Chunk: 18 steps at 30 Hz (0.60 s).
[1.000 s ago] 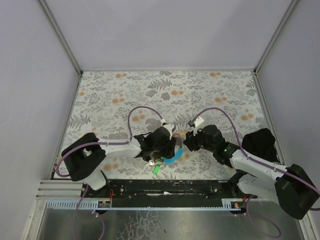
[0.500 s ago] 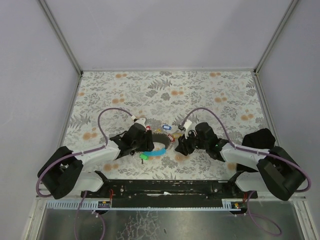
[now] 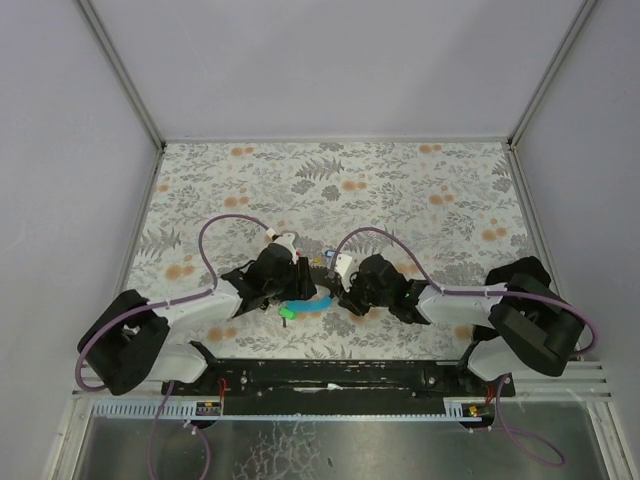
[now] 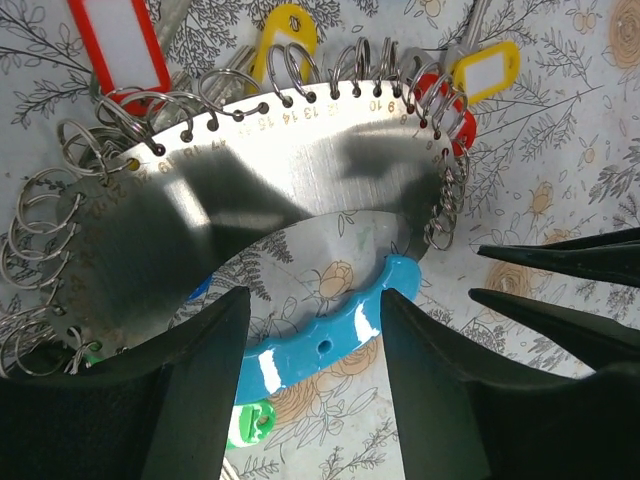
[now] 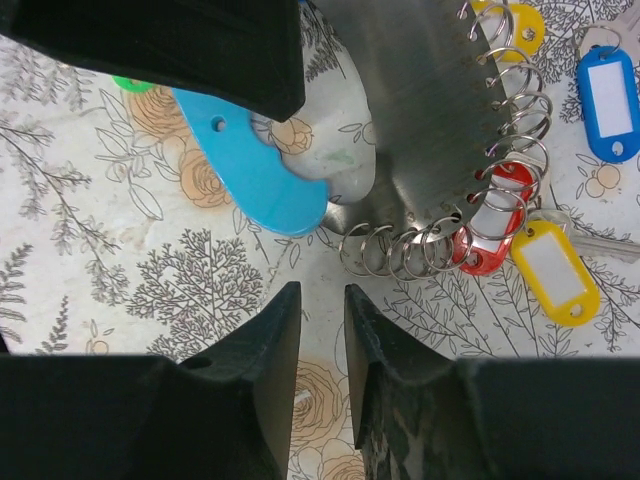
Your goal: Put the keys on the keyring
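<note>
Over the last second I had swung the right arm [image 3: 450,300] leftward across the surface [image 3: 400,190], which brought the right claw [image 5: 320,290] just short of the keyring [image 5: 430,100]. It faced the small split rings [image 5: 400,250] bunched at the end of the metal plate. Its jaws had drawn in from a middling gap to a narrow slit, with nothing between them and nothing touched. I judged that as lining up on one ring, not yet a grip.

The left arm [image 3: 200,305] had barely shifted in the last half second. The left claw [image 4: 315,295] stood about half apart, straddling the blue strap [image 4: 330,335], though I could not tell whether it pinched the strap or only hung over it.

The keyring lay flat near the front middle of the surface. The keys [image 5: 555,270] with yellow and red tags lay against the rings, threaded or not I could not tell.
</note>
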Available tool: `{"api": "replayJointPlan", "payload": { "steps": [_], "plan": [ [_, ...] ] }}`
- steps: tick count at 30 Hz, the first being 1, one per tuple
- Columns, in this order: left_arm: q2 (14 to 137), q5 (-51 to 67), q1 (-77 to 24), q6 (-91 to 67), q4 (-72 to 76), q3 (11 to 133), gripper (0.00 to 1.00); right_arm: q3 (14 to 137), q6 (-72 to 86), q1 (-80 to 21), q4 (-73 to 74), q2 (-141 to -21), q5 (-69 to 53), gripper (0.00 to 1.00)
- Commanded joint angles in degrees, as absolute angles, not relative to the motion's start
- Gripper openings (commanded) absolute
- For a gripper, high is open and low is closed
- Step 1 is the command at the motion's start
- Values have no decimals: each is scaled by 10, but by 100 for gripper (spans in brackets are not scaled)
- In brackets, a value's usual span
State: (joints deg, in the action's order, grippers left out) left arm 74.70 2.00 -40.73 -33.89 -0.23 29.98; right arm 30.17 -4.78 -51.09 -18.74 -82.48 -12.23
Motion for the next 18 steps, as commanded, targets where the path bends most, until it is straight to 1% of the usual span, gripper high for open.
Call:
{"api": "replayJointPlan", "payload": {
  "steps": [1, 5, 13, 16, 18],
  "plan": [
    [773, 37, -405, -344, 52, 313, 54, 325, -82, -531, -220, -834, -61, 30],
    [791, 44, -403, -346, 59, 316, 54, 327, -87, -540, -237, -843, -44, 30],
    [799, 49, -404, -350, 65, 308, 54, 341, -96, -550, -245, -887, -21, 33],
    [797, 47, -402, -349, 66, 304, 54, 343, -98, -551, -244, -897, -10, 33],
    [795, 47, -403, -347, 67, 303, 54, 343, -96, -552, -245, -899, 6, 31]
  ]
}}
